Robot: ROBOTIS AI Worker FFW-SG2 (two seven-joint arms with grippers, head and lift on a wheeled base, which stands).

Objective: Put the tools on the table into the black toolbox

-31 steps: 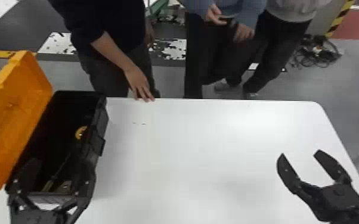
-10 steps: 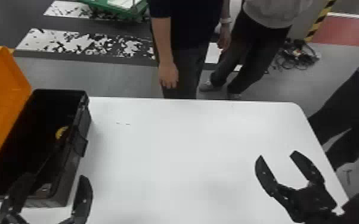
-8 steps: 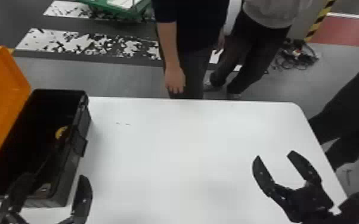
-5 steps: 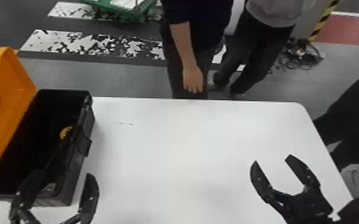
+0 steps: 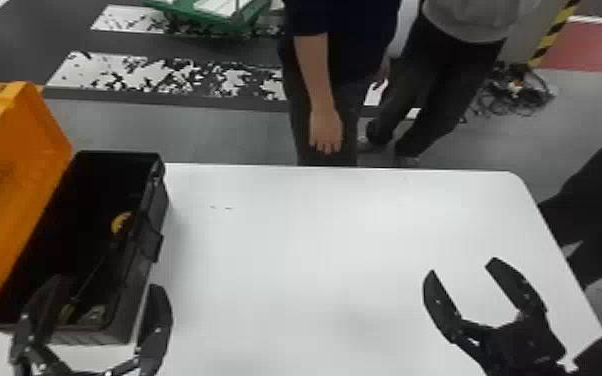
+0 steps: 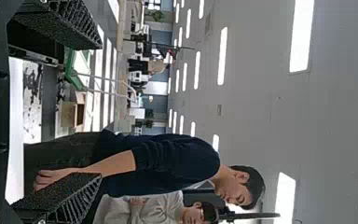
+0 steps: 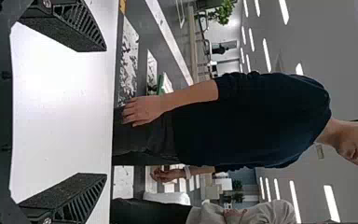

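In the head view the black toolbox [image 5: 137, 280] stands at the table's left end, its orange lid [image 5: 10, 195] raised. Inside lie a yellow round item [image 5: 122, 223], a thin dark shaft and a small item near the front wall. My left gripper [image 5: 107, 287] is open at the toolbox's near end, one finger in front of the box's interior, the other beside its right wall. On the right side, my right gripper [image 5: 462, 267] is open over the table. The left wrist view has the left gripper [image 6: 100, 112] with fingers apart; likewise the right gripper [image 7: 106, 112] in the right wrist view.
The white table [image 5: 315, 240] stretches between the two arms, with two tiny dark marks near its far left part. People stand beyond its far edge and at its right side. Cables [image 5: 512, 95] lie on the floor behind.
Compared with about three seconds ago, the head view has shifted and the people behind have moved. The right gripper sits slightly farther left over the table than a second ago. Both grippers stay open.
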